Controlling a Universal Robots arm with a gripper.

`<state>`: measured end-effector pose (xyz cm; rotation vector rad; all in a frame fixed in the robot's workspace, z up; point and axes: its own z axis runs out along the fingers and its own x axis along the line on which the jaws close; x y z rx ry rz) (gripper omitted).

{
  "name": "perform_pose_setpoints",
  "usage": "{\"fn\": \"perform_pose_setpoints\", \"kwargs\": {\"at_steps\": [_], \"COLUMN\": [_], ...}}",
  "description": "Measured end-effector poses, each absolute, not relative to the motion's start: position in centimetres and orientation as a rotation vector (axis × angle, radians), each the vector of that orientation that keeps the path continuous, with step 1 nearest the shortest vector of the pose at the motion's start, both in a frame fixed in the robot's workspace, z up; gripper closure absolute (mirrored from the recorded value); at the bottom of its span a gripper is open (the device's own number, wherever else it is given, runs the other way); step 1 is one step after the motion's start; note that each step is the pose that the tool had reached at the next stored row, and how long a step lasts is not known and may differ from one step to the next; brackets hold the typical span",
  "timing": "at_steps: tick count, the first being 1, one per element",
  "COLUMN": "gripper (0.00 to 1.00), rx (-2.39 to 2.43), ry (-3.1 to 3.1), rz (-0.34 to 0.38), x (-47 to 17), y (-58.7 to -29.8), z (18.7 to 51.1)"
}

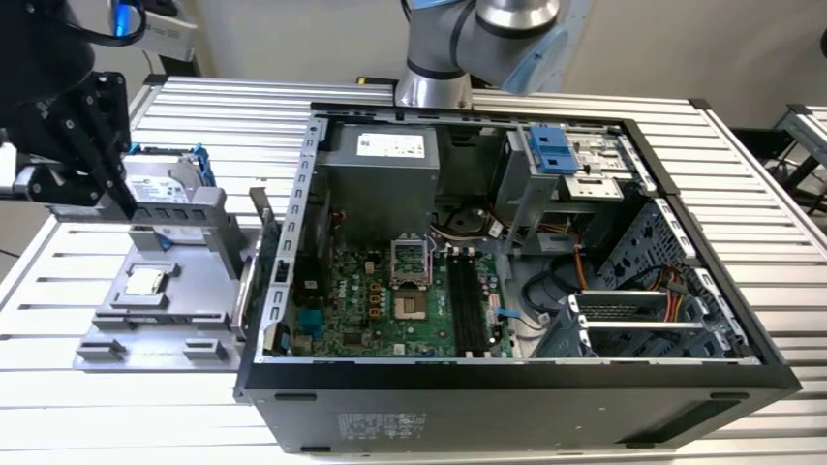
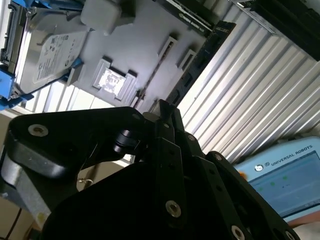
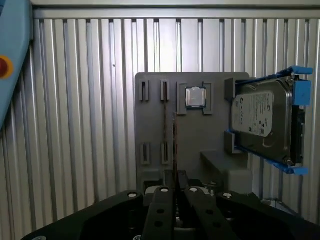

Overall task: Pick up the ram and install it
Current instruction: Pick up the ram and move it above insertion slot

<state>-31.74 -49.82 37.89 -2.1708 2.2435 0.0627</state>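
Gripping the ram (image 3: 175,145) edge-on — pinching it narrow in the gripper (image 3: 175,184). Hovering above the gray tray (image 3: 200,145), near the hard drive (image 3: 260,117).

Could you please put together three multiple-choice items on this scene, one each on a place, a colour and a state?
1. The gripper is over: A the grey holder; B a keyboard; C a sink.
2. The bracket on the hard drive is: A red; B blue; C yellow.
3. The side of the computer case is: A shut; B open; C taped.
Answers: A, the first wrist view looks past it onto the holder; B, blue shows at the drive's edges; B, the motherboard lies exposed.
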Motion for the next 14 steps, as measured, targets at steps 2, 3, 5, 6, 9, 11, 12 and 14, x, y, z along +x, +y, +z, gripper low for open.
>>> {"fn": "perform_pose_setpoints", "kwargs": {"at_steps": [2, 3, 5, 6, 9, 11, 12, 14], "gripper": [1.0, 1.0, 1.0, 1.0, 1.0, 1.0, 1.0, 1.0], "rx": [-2.172, -2.172, -2.173, -2.173, -2.174, -2.174, -2.174, -2.175], "ry": [2.245, 2.245, 2.245, 2.245, 2.245, 2.245, 2.245, 2.245], "rz": [0.065, 0.066, 0.067, 0.067, 0.068, 0.068, 0.069, 0.069], "x": [-31.0, -30.7, -30.0, -29.7, -28.7, -28.0, -27.6, -26.9], "y": [-49.8, -49.8, -49.8, -49.8, -49.8, -49.8, -49.8, -49.8], "z": [37.9, 37.9, 37.9, 37.9, 37.9, 37.9, 37.9, 37.9]}}
